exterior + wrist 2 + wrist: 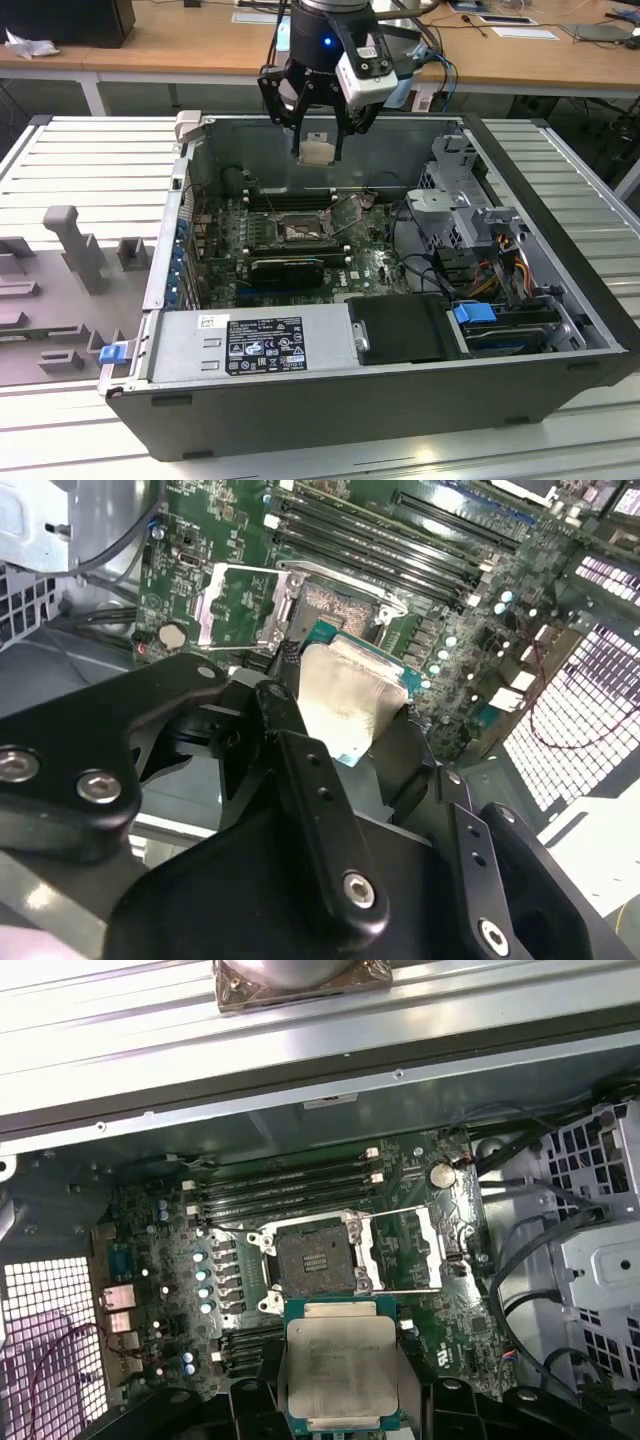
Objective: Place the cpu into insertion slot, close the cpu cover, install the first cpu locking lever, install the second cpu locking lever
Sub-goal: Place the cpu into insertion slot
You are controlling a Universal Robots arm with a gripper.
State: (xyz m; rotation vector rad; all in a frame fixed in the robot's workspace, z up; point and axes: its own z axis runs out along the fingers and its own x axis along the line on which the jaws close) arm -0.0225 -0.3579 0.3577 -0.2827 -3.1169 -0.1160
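Observation:
My gripper [318, 148] hangs above the open computer case, shut on the cpu [318, 151], a pale silver square chip. Both wrist views show the cpu [340, 1365] [345, 705] clamped between the black fingers [292, 695], raised above the motherboard. The insertion slot [312, 1260] [300, 230] [335, 605] is a dark square socket lying bare on the green board below, a short way off from the chip. Its cpu cover [405, 1250] [235, 605] is swung open and lies beside the socket. Thin wire levers stand loose around the socket surround.
Long black memory slots [280, 1185] run beside the socket. A black graphics card [285, 268] and a power supply [250, 345] lie nearer the case front. A drive cage [460, 180] with cables fills the exterior view's right. Grey fixtures [75, 250] stand outside the case.

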